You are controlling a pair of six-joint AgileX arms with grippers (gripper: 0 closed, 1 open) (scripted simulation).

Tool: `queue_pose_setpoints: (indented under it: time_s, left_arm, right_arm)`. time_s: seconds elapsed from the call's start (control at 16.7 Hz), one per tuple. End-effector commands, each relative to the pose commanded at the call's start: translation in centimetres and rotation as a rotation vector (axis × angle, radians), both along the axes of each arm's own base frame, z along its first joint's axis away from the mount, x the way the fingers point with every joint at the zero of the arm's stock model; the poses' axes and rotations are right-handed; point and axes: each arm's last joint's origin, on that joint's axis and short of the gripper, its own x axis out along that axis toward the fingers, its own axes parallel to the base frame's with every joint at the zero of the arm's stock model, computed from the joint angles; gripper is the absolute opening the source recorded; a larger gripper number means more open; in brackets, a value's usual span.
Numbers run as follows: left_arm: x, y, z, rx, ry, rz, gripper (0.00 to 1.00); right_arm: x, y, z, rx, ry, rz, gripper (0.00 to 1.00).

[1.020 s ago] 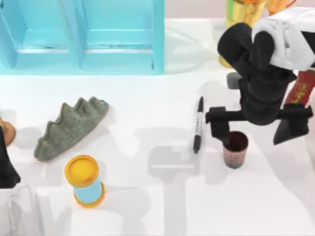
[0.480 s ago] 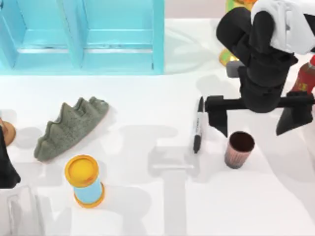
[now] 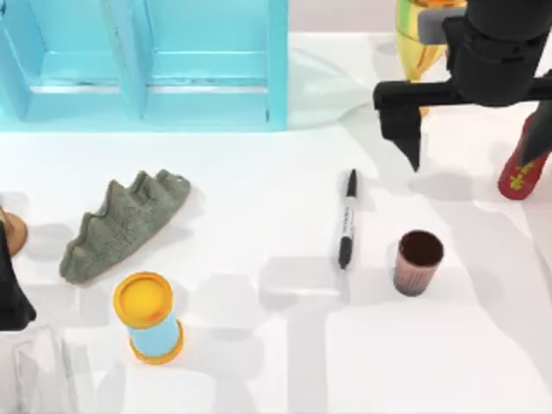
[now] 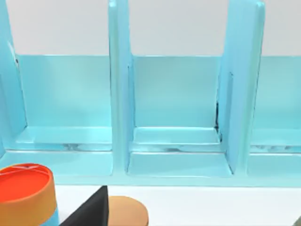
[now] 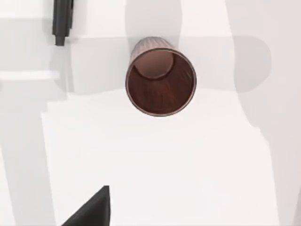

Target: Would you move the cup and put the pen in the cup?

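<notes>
The cup, a ribbed pinkish-brown tumbler with a dark inside, stands upright on the white table right of centre. Looking straight down, the right wrist view shows the cup with nothing in it. The pen, black with a white band, lies flat just left of the cup, and its end appears in the right wrist view. My right gripper hovers open behind the cup, apart from it, with nothing between its fingers. My left arm is parked at the table's left edge.
A blue shelf rack runs along the back left. A grey-green ridged lump and a blue cylinder with yellow rims sit at the left. A gold trophy and a red bottle stand at the back right.
My right gripper has let go of the cup, opened, and drawn away toward the back of the table. The cup stays upright beside the pen.
</notes>
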Motion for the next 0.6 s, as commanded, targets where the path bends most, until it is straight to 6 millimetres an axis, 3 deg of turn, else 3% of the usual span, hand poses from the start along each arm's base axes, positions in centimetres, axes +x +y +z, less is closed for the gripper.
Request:
queue_pose_setpoints:
  time_s: [0.18,0.42,0.6]
  left_arm:
    - [0.0,0.0,0.0,0.0,0.0,0.0,1.0]
    - [0.0,0.0,0.0,0.0,0.0,0.0,1.0]
    - [0.0,0.0,0.0,0.0,0.0,0.0,1.0]
  right_arm:
    - [-0.4,-0.3,1.4,0.002,-0.004,0.0,1.0]
    - [-0.4,-0.1,1.3,0.001,-0.003,0.003,1.0]
    - [0.7,0.9,0.6,-0.012,0.008,-0.016,1.0]
